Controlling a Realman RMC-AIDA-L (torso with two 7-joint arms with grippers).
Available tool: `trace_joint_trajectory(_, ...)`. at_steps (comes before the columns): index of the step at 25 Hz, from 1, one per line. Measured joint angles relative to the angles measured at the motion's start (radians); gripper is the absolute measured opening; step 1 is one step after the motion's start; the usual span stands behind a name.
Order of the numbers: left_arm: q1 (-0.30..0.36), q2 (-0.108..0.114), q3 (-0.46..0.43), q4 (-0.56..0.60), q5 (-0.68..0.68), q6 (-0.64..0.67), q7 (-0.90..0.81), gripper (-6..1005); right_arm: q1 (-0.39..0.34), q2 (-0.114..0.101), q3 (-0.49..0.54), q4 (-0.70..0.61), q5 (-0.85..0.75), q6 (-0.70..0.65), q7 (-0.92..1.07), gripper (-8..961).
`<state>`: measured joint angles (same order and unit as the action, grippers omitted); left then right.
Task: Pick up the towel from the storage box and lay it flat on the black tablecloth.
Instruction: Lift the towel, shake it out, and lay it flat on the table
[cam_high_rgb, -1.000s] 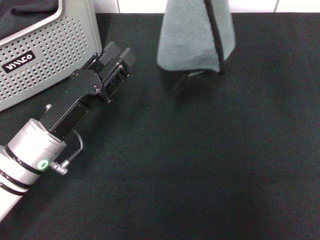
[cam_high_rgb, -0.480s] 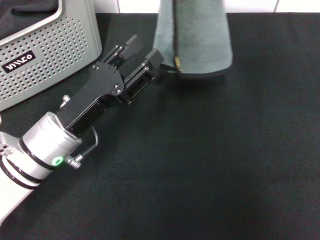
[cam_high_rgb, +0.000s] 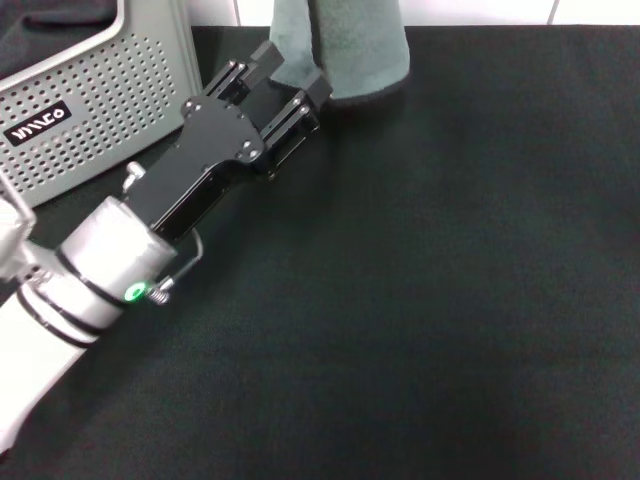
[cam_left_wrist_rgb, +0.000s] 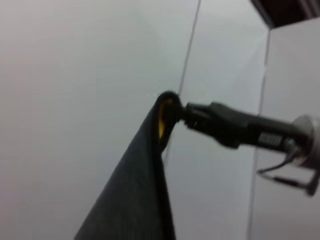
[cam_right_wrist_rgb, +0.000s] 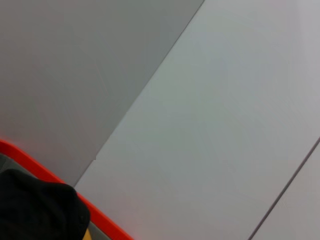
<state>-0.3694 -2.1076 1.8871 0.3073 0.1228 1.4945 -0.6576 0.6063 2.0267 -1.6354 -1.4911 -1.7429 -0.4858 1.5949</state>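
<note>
The towel (cam_high_rgb: 350, 45) hangs grey-side out above the far edge of the black tablecloth (cam_high_rgb: 420, 300) — its top corner pinched shut in the right gripper (cam_left_wrist_rgb: 182, 112). The left gripper (cam_high_rgb: 290, 72) is open near its lower edge, with the storage box (cam_high_rgb: 90, 110) just beside it.

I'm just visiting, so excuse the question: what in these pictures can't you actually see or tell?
- Top of the towel: cut off by the head view's upper edge.
- Left gripper fingertips: against the towel's edge, grip unclear.
- Right gripper: seen only in the left wrist view at the towel's upper corner, blurred.
- Storage box interior: mostly out of frame.
- Black tablecloth edges, except the far one: beyond the frame.
</note>
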Motion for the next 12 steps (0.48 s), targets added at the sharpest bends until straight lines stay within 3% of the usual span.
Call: trace_joint_trajectory(12,-0.011,0.0,0.253,0.099,-0.375,-0.202,0.259,680,0.078,0.001,-0.069,0.091,-0.01,0.124,0.0,12)
